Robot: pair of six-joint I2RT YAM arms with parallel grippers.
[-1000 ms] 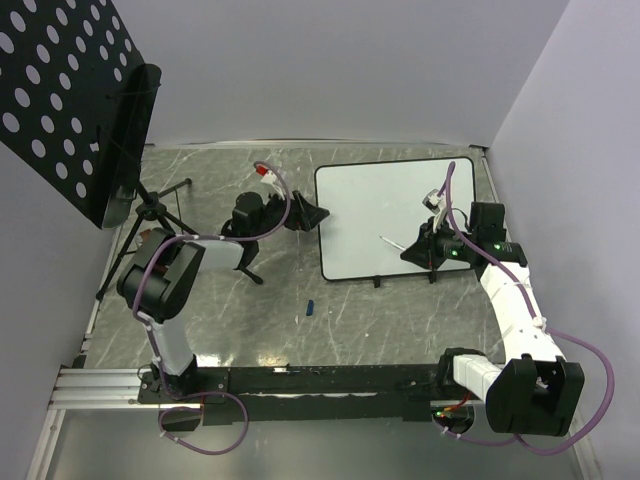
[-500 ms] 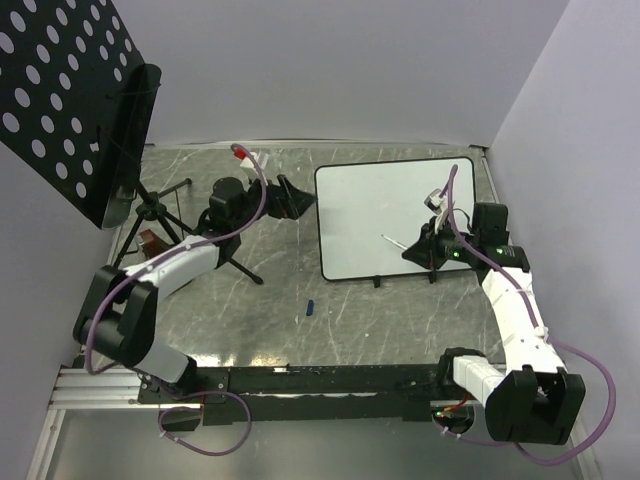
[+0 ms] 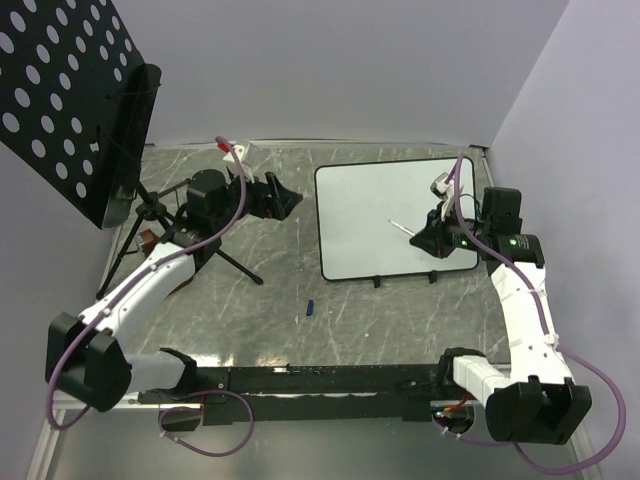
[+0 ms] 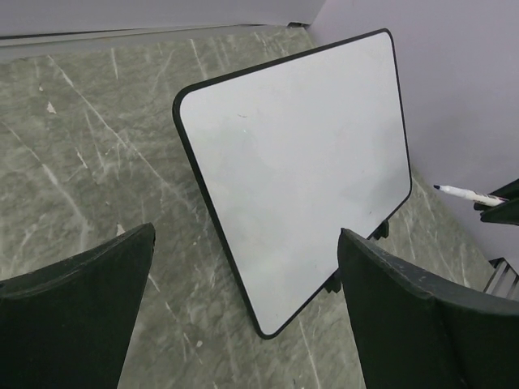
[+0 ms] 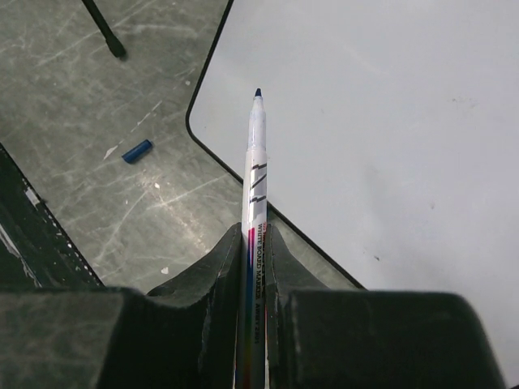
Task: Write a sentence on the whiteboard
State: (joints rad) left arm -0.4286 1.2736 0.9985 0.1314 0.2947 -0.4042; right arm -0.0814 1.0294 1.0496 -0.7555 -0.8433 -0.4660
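The whiteboard (image 3: 385, 215) lies at the table's back right, blank; no sentence shows on it. It also shows in the left wrist view (image 4: 296, 162) and the right wrist view (image 5: 389, 105). My right gripper (image 3: 432, 238) is shut on a white whiteboard marker (image 5: 256, 186), uncapped, its dark tip (image 5: 258, 93) above the middle of the board. The marker also shows in the top view (image 3: 400, 227) and in the left wrist view (image 4: 464, 193). My left gripper (image 3: 280, 197) is open and empty, left of the board, its fingers (image 4: 77, 312) apart.
A blue marker cap (image 3: 310, 308) lies on the grey table in front of the board, also in the right wrist view (image 5: 136, 151). A black perforated panel (image 3: 65, 95) on a tripod stand (image 3: 150, 215) stands at the back left. Walls close the back and right.
My left arm has stretched out and its gripper has drawn back left, away from the board's edge. My right gripper has moved a little right and back with the marker.
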